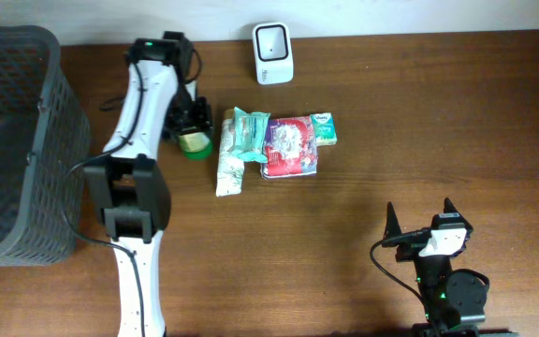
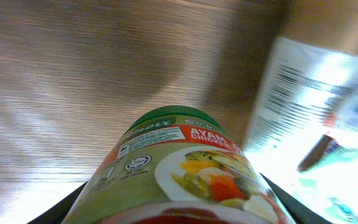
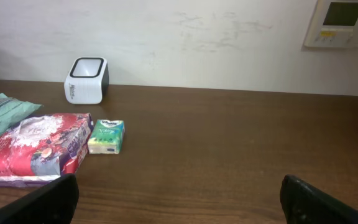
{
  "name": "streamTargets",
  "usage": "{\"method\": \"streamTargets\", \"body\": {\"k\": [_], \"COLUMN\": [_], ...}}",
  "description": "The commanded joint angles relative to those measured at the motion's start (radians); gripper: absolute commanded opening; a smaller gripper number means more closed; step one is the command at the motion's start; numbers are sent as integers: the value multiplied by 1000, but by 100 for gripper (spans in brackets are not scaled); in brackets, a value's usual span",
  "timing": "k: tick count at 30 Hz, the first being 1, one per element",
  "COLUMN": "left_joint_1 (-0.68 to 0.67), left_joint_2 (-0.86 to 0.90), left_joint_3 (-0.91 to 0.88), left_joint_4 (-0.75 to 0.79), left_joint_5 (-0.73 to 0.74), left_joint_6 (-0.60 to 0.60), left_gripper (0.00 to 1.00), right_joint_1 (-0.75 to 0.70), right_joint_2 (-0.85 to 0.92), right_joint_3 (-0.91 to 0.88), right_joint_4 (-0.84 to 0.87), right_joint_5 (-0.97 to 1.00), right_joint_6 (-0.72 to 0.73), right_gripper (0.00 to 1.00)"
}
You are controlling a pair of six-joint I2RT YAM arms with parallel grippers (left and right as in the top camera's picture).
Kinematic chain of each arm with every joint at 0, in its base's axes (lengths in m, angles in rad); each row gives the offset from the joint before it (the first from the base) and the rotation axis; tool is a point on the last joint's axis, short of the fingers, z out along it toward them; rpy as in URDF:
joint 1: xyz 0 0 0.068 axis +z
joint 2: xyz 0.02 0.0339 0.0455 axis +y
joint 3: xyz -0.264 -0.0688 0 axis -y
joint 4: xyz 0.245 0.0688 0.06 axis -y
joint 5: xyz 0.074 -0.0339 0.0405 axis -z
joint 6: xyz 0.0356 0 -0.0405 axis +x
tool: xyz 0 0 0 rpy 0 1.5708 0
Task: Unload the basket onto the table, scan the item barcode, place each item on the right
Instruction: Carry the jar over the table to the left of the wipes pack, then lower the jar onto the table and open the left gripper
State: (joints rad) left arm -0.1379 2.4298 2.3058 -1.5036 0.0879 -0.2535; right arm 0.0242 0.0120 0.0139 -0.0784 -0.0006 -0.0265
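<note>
My left pincer [image 1: 193, 128] grips the green-lidded seasoning jar [image 2: 179, 174] on the wooden surface [image 1: 363, 187], just beside a pile of packets [image 1: 279, 145] and near the white scanner [image 1: 273, 52]. My right pincer [image 1: 420, 211] stands wide open, empty.

White left arm [image 1: 137, 103] links, black joints, black cable, green status lights.

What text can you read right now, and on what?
"AYAM CHICKEN": label of the jar.
"Knorr": top of the same label.
Too small or blurred: packet barcode digits, scanner logo, green box print.
</note>
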Motion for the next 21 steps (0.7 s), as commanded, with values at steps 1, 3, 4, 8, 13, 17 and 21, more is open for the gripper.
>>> {"method": "streamTargets", "body": {"k": [1,3,4,8,13,17,21], "left_joint_1": [-87,-123,-133,-135,-134,-133,-132], "left_joint_2": [-1,-1,-1,1,14,14,14], "left_joint_3": [16,16,16,15,-15,-98,-119], "left_joint_4": [7,28,35,83,82,86,93], "left_joint_5": [-20,-108,-143,-176,-175,-175,-175], "left_joint_6": [12,-3,-27,-42,-46,-45,-45], "left_gripper": [65,65,65,65,67,72,77], "right_joint_1": [8,8,8,8,8,8,8], "right_joint_2": [-6,-6,-6,-6,-6,-6,-6], "right_joint_3": [-8,-8,-8,-8,-8,-8,-8], "right_joint_4": [-3,-3,-3,-3,-3,-3,-3], "right_joint_5": [5,5,5,5,5,5,5], "right_joint_6": [8,8,8,8,8,8,8], "right_gripper": [99,98,99,99,99,99,99]}}
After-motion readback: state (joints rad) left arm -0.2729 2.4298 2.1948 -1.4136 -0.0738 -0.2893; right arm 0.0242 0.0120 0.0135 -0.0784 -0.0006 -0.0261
